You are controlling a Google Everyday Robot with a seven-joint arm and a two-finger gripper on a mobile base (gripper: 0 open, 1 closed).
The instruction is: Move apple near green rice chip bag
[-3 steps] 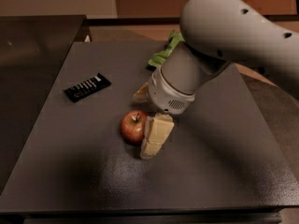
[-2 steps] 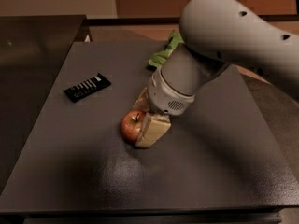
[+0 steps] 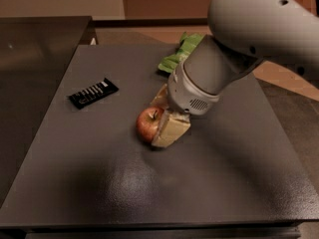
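Dark grey table [image 3: 99, 183]: matt, finely speckled, faint sheen.
Small round red apple [image 3: 147, 124]: smooth, glossy skin.
Crinkled light-green snack bag [image 3: 185, 46]: shiny film.
Flat black striped bar [image 3: 93, 92]: slightly glossy.
Hand [image 3: 162, 119], right beside the apple at mid-table: cream matt plastic.
Rounded grey arm [image 3: 259, 19]: smooth plastic shell.

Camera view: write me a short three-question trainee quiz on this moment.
1. True or false: the apple touches the green rice chip bag.
2. The claw is: A) down at the apple, low over the table; B) over the bag; C) raised high above everything.
3. Which object does the arm partly hide?
Key: 1 false; 2 A; 3 the green rice chip bag.
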